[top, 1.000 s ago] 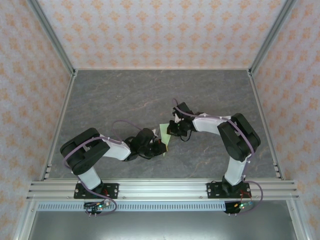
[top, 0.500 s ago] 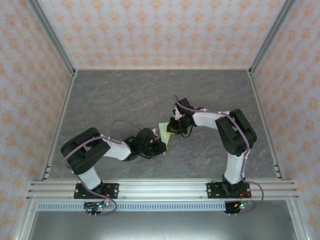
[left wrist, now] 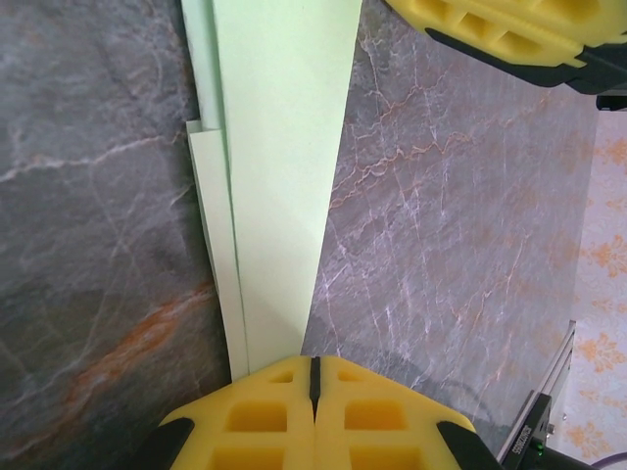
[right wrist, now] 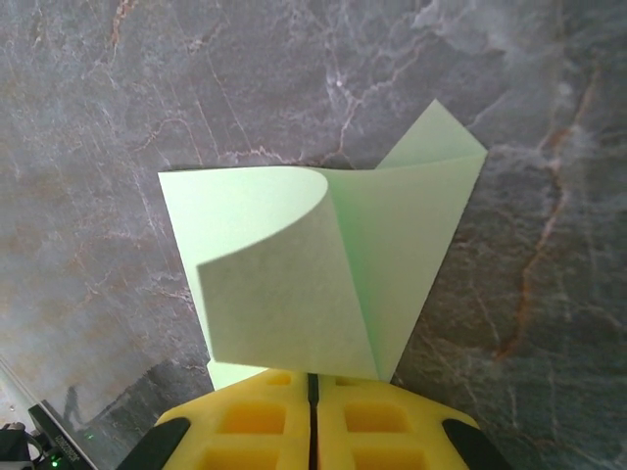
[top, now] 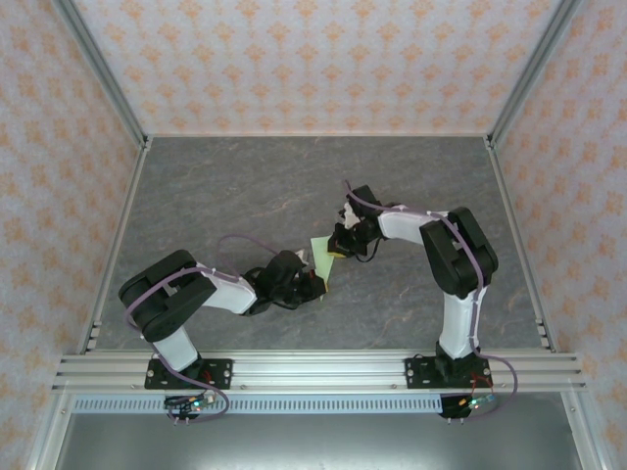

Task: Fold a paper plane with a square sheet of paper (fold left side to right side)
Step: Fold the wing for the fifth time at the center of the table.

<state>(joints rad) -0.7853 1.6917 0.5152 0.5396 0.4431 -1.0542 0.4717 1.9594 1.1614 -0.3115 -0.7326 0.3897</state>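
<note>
1. Square sheet of paper (top: 320,257) lies at the middle of the worktop (top: 225,186), where my two arms meet. It is not a flat square now.
2. From my left wrist it reads as a narrow, layered strip with stepped edges down one side, so I judge several creases are already in.
3. From my right wrist, one flap curls up and over the rest without being pressed flat. A pointed corner lies on the worktop beyond it.
4. I judge the task part-way done. This flap needs laying down and creasing, and no slim dart with a centre crease shows yet.
5. My left end effector (left wrist: 313,377) has its pads together, nipped on the near end of the strip, low over the worktop. That arm is folded, elbow out to the left, forearm reaching toward the centre.
6. My right end effector (right wrist: 312,384) has its pads together on the sheet's edge under the curled flap. That arm reaches in from the right, wrist turned toward the left arm.
</note>
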